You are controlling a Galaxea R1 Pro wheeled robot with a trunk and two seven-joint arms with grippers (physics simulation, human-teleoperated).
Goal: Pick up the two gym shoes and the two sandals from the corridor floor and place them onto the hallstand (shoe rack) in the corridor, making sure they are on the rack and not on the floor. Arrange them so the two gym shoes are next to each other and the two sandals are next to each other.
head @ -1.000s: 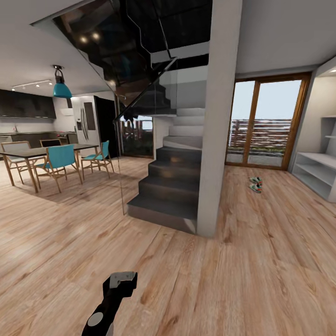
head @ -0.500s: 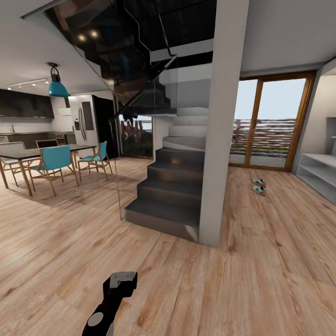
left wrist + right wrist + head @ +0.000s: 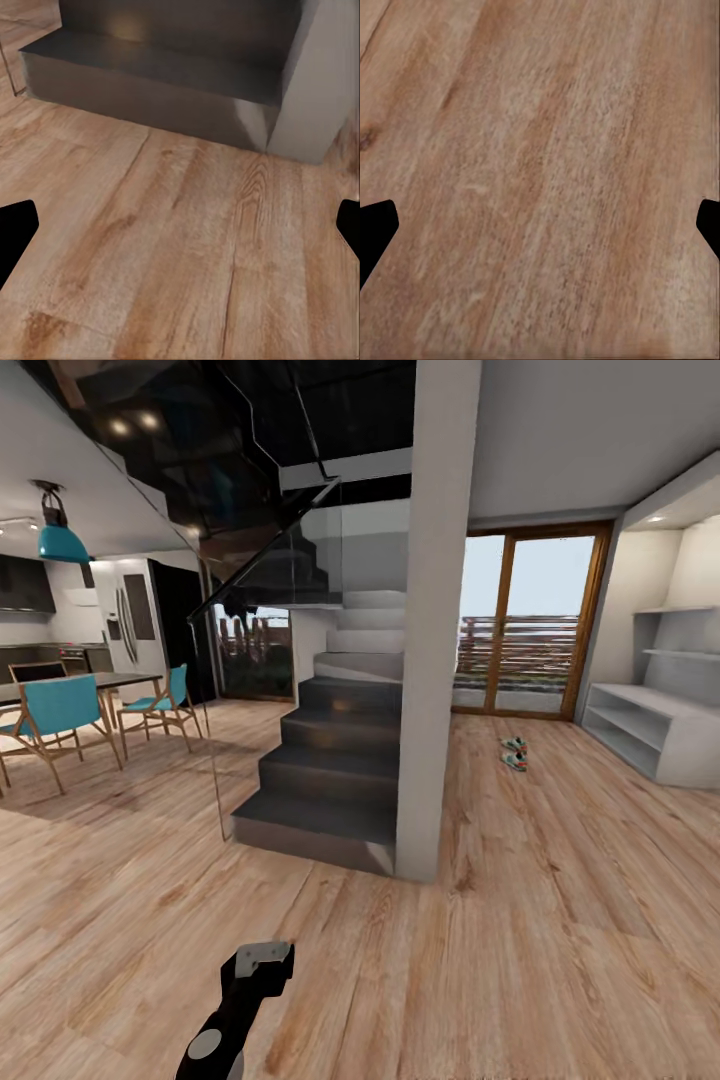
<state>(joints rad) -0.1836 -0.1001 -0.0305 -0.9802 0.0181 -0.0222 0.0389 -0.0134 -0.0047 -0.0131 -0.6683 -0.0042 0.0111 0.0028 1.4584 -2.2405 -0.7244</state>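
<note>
The two gym shoes [image 3: 514, 753] lie side by side on the corridor floor [image 3: 560, 920], far ahead and right of the pillar, small at this distance. The hallstand [image 3: 650, 732] stands against the right wall, pale grey with low open shelves and wall shelves above it. The two sandals are out of view. My left arm [image 3: 245, 1000] reaches in low at the front of the head view. My left gripper [image 3: 180, 232] is open over bare planks near the lowest stair step. My right gripper [image 3: 540, 232] is open over bare planks too, with nothing between its fingers.
A dark staircase [image 3: 330, 760] and a white pillar [image 3: 430, 660] stand in the middle ahead. A dining table with teal chairs [image 3: 60, 710] is at the left. Glass doors [image 3: 520, 625] close the far end. Open wood floor runs to the pillar's right toward the shoes.
The whole picture has shifted left, so the camera has turned right; more of the hallstand now shows and the dining table slides off. My left arm keeps its place in the picture.
</note>
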